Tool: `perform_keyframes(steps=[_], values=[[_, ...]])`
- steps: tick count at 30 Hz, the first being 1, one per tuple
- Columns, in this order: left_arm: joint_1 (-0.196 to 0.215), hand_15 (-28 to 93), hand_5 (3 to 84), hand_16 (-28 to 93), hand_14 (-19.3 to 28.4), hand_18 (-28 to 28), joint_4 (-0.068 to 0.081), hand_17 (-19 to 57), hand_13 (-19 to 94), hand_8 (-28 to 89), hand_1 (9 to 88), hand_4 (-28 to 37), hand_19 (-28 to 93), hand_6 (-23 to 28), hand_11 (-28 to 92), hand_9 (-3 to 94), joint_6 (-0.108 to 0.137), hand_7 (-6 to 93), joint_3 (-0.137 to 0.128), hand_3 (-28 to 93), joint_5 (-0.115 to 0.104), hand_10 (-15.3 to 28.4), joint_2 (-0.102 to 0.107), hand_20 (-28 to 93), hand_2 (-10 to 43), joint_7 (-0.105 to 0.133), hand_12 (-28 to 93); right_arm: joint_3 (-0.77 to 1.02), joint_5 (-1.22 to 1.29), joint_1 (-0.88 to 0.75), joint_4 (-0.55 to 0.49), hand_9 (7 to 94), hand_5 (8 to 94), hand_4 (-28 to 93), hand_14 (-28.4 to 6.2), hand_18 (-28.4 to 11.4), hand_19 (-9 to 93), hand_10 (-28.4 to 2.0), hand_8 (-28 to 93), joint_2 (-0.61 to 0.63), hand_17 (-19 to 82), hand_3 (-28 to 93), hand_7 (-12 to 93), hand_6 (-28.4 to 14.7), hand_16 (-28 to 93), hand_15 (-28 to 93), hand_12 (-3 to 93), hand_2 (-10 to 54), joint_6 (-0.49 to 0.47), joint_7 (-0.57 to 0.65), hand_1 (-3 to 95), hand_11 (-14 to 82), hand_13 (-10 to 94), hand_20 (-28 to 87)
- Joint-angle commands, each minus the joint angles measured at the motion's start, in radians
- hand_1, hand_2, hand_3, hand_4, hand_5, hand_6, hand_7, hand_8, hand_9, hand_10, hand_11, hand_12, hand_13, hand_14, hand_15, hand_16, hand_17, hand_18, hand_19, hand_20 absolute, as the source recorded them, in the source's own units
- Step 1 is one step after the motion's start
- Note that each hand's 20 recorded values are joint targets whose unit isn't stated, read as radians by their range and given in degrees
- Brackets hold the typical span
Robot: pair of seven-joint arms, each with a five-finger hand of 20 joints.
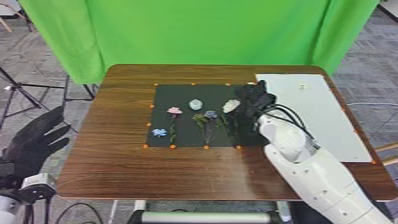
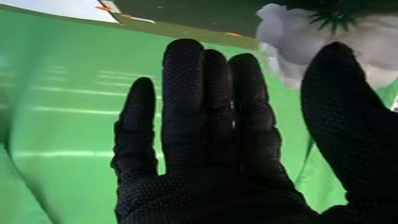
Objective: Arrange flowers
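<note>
In the head view, your right robot hand (image 1: 255,95) is at the right side of the black mat (image 1: 173,93) on the bench (image 1: 107,165), near the white flower (image 1: 231,105); your left robot hand (image 1: 32,142) is beside the bench, fingers apart. The right wrist view shows you straight fingers (image 2: 185,105), thumb (image 2: 338,105) apart, a white bloom (image 2: 282,37) near its tip.

Black-gloved right hand (image 2: 226,187), fingers straight, beside a large pale flower (image 2: 298,47), green cloth (image 2: 71,110) behind

Green curtain (image 1: 213,40) beyond the wooden table (image 1: 111,162) | grey carpet (image 1: 27,55) (streaky) around | black tripod (image 1: 16,85) at left
</note>
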Motion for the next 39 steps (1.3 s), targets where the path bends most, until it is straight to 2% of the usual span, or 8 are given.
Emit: perform_keyframes(steps=[1, 5, 10, 13, 15, 19, 25, 39], values=[[0.01, 19, 21.6, 4, 11.7, 19.2, 0.001, -10.4, 14, -10, 22.6, -28.3, 39, 0.8, 12, 18.0, -0.007, 19.1, -0.004, 70, 0.0, 8.8, -0.002, 7, -1.6, -0.005, 18, 0.044, 0.075, -0.011, -0.057, 41.6, 35.7, -26, -7.5, -19.4, 64, -12.5, -21, 0.011, 10, 92, 49, -2.2, 20, 57, 29.1, -9.5, -0.011, -0.013, 21.6, 41.1, 48, 45], [0.016, 19, 21.6, 4, 11.7, 19.2, -0.001, -10.4, 14, -10, 22.6, -28.3, 39, 0.8, 12, 18.0, -0.004, 19.0, -0.005, 70, 0.0, 8.8, -0.009, 7, -1.5, -0.001, 18, 0.036, 0.29, -0.01, -0.025, 45.2, 39.8, -18, -9.3, -20.1, 65, -14.2, -19, -0.022, 11, 92, 46, -3.2, 21, 58, 29.3, 2.7, 0.236, -0.147, 17.6, 39.8, 49, 46], [0.01, 19, 21.6, 4, 11.7, 19.2, -0.002, -10.4, 14, -10, 22.7, -28.3, 39, 0.7, 12, 18.0, -0.008, 19.1, 0.0, 70, 0.001, 8.8, -0.006, 7, -1.5, -0.004, 18, 0.066, 0.272, -0.008, -0.078, 59.2, 57.2, -7, -5.7, -19.0, 65, -11.2, -11, -0.079, 13, 93, 40, 1.6, 38, 56, 41.1, 8.9, 0.045, -0.208, 34.4, 32.0, 52, 47], [0.006, 19, 21.6, 4, 11.7, 19.2, -0.002, -10.4, 14, -10, 22.6, -28.3, 39, 0.7, 12, 18.0, -0.006, 19.2, 0.003, 70, 0.002, 8.8, -0.004, 7, -1.6, -0.006, 18, 0.067, 0.255, 0.017, -0.077, 48.7, 56.2, 10, -9.7, -19.9, 61, -13.4, -17, -0.111, 8, 93, 32, 2.5, 24, 57, 30.7, 30.7, -0.043, -0.221, 19.2, 36.1, 42, 46], [0.008, 19, 21.6, 4, 11.7, 19.2, -0.001, -10.4, 14, -10, 22.6, -28.3, 39, 0.6, 12, 18.0, -0.005, 19.2, 0.001, 70, 0.001, 8.8, -0.004, 7, -1.8, -0.007, 18, 0.056, 0.262, 0.042, -0.066, 43.9, 53.8, 18, -11.4, -20.5, 59, -14.0, -17, -0.125, 5, 93, 28, 1.9, 20, 51, 28.1, 34.2, -0.064, -0.223, 12.8, 30.9, 36, 46], [0.014, 19, 21.4, 4, 11.6, 19.2, -0.004, -10.4, 14, -10, 22.5, -28.3, 38, 0.4, 12, 18.0, 0.0, 19.8, 0.0, 71, 0.001, 8.8, -0.005, 7, -1.8, -0.006, 18, 0.054, 0.209, 0.087, -0.043, 38.3, 51.3, 23, -12.4, -21.7, 51, -14.8, -14, -0.166, -1, 93, 21, 0.7, 27, 28, 27.1, 35.7, -0.169, -0.256, 2.8, 18.0, 27, 43], [0.012, 19, 21.5, 4, 11.4, 19.3, -0.004, -10.3, 15, -10, 22.5, -28.3, 38, 0.4, 12, 18.1, 0.0, 20.1, 0.001, 71, 0.001, 8.6, 0.0, 7, -2.1, -0.005, 18, 0.012, 0.115, 0.146, 0.013, 31.3, 45.9, 10, -12.5, -21.2, 40, -14.0, -11, -0.218, -8, 93, 16, 0.1, 45, 0, 28.4, 38.2, -0.247, -0.272, -2.5, 4.7, 21, 33], [0.01, 19, 21.3, 4, 11.2, 19.3, -0.003, -10.2, 15, -11, 22.5, -28.3, 38, 0.1, 13, 18.4, -0.003, 21.6, 0.003, 72, 0.001, 8.4, 0.005, 7, -2.2, -0.003, 17, -0.021, -0.047, 0.194, 0.116, 28.3, 45.0, 6, -12.6, -21.3, 39, -13.5, -9, -0.279, -10, 93, 13, -5.6, 47, -6, 29.7, 36.5, -0.308, -0.258, -2.6, 1.1, 17, 29]])
